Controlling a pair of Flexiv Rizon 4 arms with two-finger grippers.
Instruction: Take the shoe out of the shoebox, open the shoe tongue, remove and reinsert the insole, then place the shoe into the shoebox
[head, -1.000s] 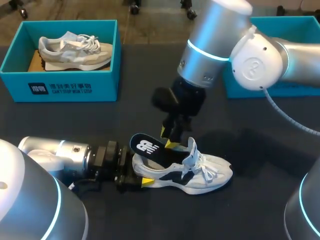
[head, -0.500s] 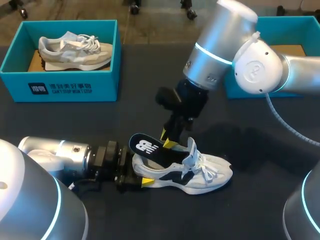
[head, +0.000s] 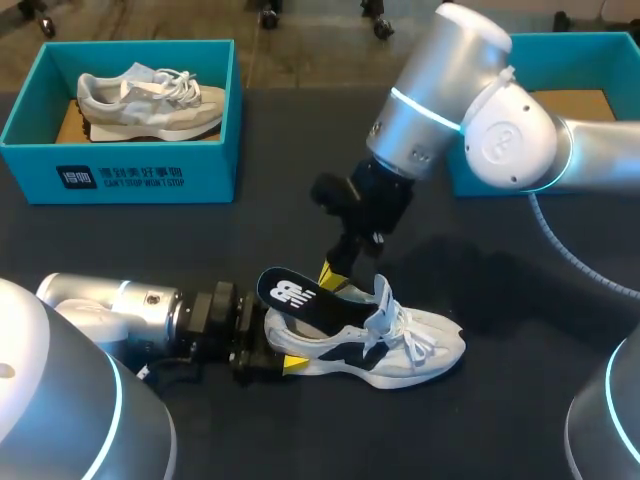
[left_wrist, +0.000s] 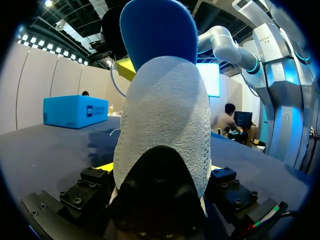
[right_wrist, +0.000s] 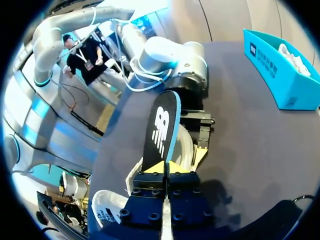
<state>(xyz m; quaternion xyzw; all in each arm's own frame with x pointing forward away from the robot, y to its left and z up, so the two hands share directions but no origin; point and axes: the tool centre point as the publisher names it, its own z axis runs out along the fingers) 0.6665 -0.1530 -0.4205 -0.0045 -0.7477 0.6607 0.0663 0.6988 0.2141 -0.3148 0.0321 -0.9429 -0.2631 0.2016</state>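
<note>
Teal shoebox with pale shoe inside, second teal shoebox far right

the head camera is looking down from above and behind onto the dark table, taking in both arms from well back. the left wrist camera is sitting low, very close behind the heel of the grey-and-white mesh sneaker, facing across the tabletop toward the silver right arm. the right wrist camera is looking down along the right gripper, close over the black foam insole with a white logo, facing the silver left arm. all three are sharing the sneaker and insole.
</note>
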